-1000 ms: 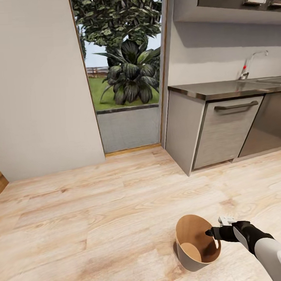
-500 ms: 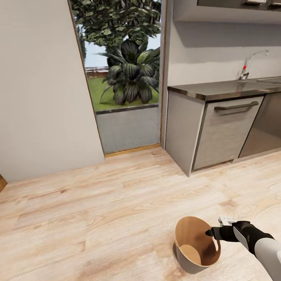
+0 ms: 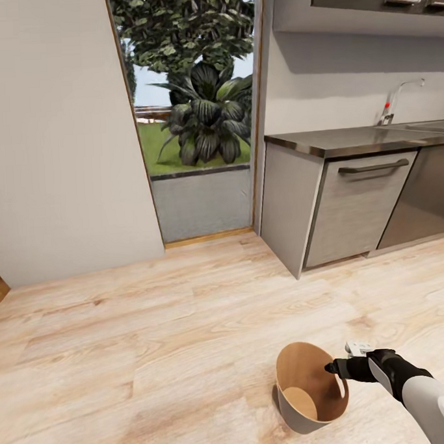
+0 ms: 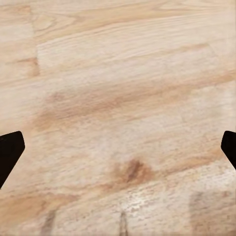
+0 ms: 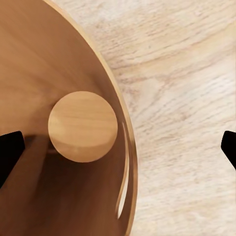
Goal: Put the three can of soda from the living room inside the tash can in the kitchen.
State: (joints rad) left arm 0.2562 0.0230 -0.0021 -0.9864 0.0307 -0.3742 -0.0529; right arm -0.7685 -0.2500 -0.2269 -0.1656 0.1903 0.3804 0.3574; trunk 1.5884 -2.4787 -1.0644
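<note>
Right gripper [image 3: 331,367] hovering over the bin's rim in the kitchen.

The bin [image 3: 311,386] is standing on the wood floor [image 3: 156,329] at the lower right of the head view; the right gripper's fingers are spreading wide, as are the left gripper's [image 4: 118,147].

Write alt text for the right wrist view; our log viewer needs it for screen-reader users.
Looking down past the open right claw into the tash can, whose brown wood-coloured inside and round bottom hold no cans. Light wood floor lies beside its rim, with one dark claw fingertip showing at each side edge.
</note>
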